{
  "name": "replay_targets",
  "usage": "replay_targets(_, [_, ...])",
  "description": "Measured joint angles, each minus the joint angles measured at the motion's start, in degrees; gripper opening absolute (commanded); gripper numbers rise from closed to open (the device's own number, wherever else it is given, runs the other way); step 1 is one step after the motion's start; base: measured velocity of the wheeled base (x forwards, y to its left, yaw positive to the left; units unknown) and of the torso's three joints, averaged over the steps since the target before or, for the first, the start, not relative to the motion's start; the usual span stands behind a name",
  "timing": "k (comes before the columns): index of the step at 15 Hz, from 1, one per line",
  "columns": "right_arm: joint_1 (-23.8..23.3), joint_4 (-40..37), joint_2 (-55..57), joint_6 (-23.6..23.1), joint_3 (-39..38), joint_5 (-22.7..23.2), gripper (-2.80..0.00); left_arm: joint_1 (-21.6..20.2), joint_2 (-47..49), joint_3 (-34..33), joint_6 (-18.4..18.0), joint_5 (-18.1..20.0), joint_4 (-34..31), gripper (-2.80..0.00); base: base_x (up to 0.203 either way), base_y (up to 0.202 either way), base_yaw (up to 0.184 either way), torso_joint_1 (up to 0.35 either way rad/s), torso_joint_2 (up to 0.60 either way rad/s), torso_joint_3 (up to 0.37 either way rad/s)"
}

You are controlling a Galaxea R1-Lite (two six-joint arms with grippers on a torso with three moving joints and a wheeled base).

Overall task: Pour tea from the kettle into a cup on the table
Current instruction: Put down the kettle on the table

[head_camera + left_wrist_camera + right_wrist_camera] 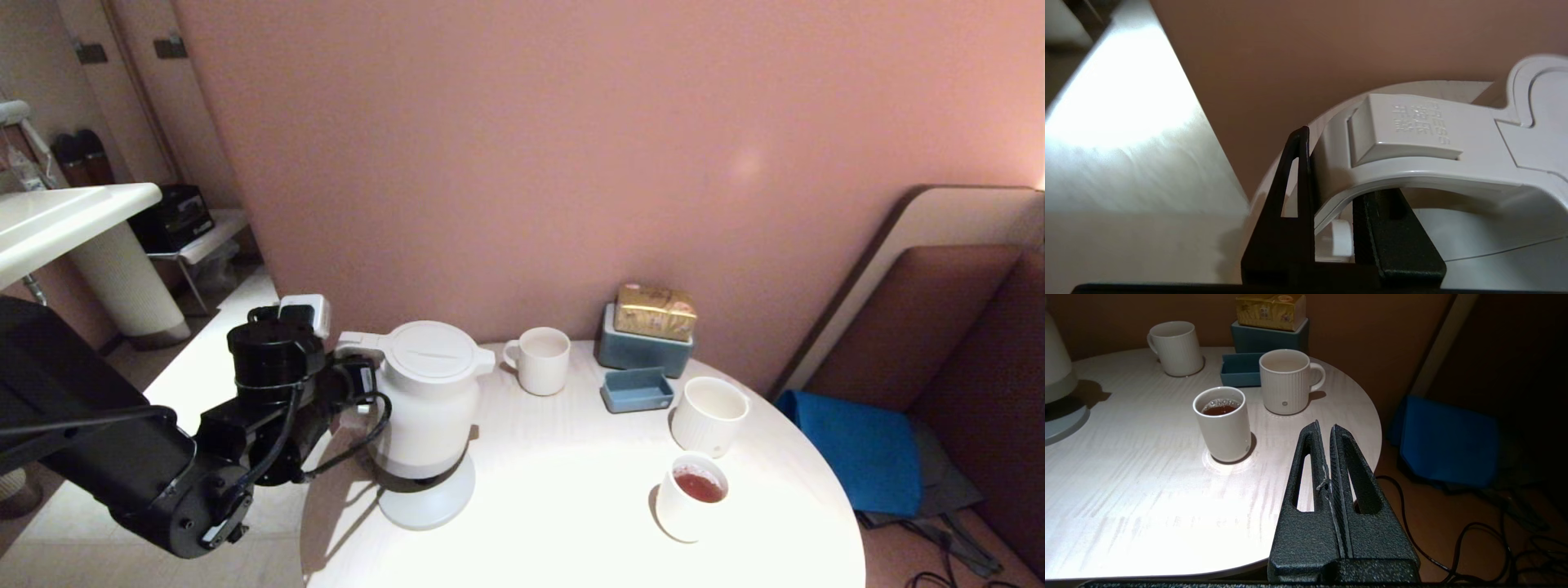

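A: Two grippers: the left gripper [1333,228], frame left, has its fingers clamped on the kettle [429,400] handle; the right gripper [1327,457] has its fingers together.

B: Risk?

A: Kettle missing its base, tipping. Cup [691,496] of tea [699,487] sits lower right on the round white worktop [571,490], pink wall behind.

Your left arm is reaching in from the left side of the head view, its forearm running low and its wrist bending up toward the far side. The left end effector [1333,196] is clamping the kettle's [429,400] loop handle, one finger [1286,212] lying on either side of it. Your right arm is not showing in the head view; the right end effector [1327,435] is hanging beside the worktop's [1147,490] edge with its fingers pressed together, gripping nothing.
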State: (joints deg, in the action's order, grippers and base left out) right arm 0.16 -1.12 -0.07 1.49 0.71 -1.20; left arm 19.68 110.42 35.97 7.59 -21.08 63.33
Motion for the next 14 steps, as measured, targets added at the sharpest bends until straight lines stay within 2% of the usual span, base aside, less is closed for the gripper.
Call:
replay_targets(4, [0.0,0.02,0.0,0.0,0.0,0.0,-2.8,-0.33,0.55,-5.74,7.48,-0.06,0.23,-2.8,0.0,0.0,0.0,0.0,0.0,0.0])
replay_targets(6, [0.0,-0.01,0.0,0.0,0.0,-0.01,-2.8,-0.35,1.0,-7.55,9.01,-0.17,0.85,-2.8,0.0,0.0,0.0,0.0,0.0,0.0])
replay_targets(8, [0.0,-0.01,0.0,-0.01,0.0,-0.03,-2.8,-0.39,2.3,-8.81,9.07,-0.07,4.41,-2.8,0.0,0.0,0.0,0.0,0.0,0.0])
replay_targets(14, [0.0,-0.02,0.0,-0.01,0.0,-0.02,-2.8,-0.33,10.1,-11.3,4.33,-0.04,19.7,-2.8,0.0,0.0,0.0,0.0,0.0,0.0])
